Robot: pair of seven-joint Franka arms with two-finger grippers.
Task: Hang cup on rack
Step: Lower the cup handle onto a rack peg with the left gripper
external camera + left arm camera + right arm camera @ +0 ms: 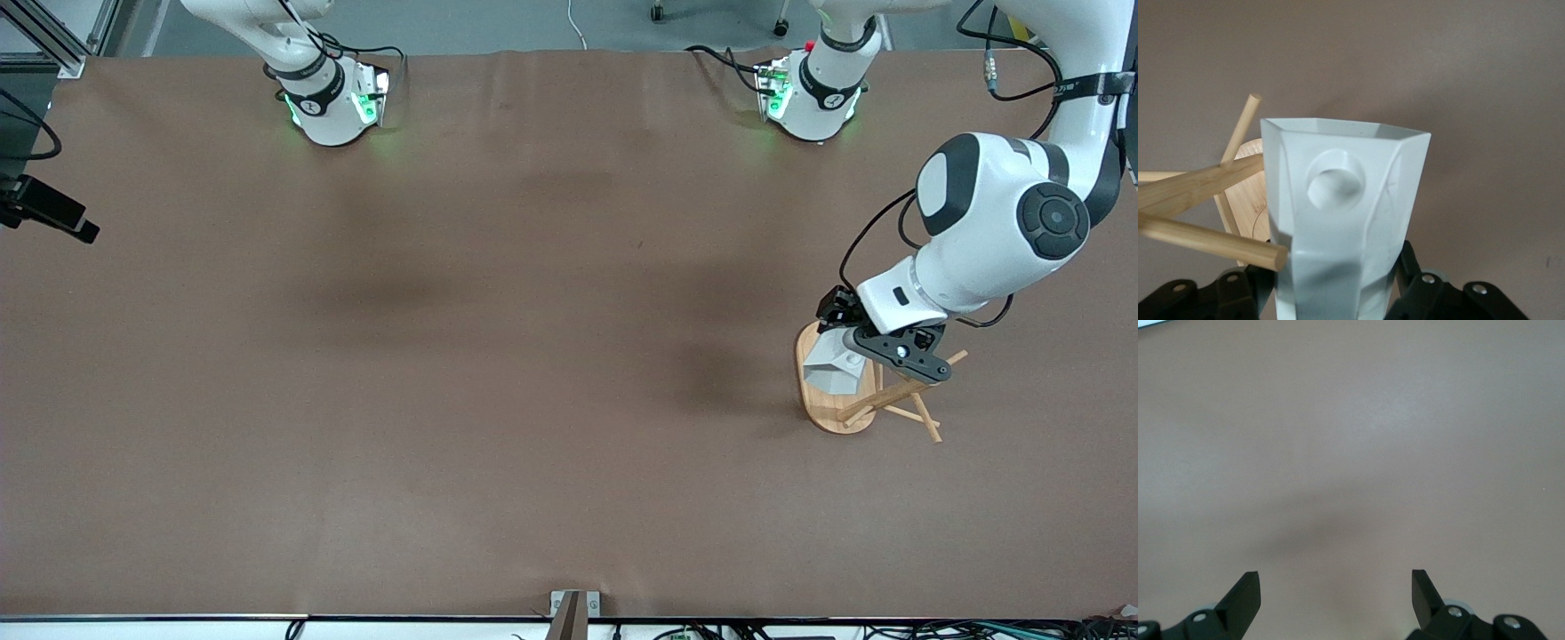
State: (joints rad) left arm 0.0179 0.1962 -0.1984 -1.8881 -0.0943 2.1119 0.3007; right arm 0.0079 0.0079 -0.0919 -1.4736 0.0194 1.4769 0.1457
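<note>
We've got the left end effector clamped on the cup, holding it up over the rack at the left arm's end of the worktop. In the left wrist view the cup's handle hole faces us, with a peg tip just beside the cup. Right end effector waits with fingers spread wide over bare worktop.

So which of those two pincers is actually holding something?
The left pincer, over the rack: it grips the white cup beside the pegs. The right pincer is open, with only bare table beneath it.
</note>
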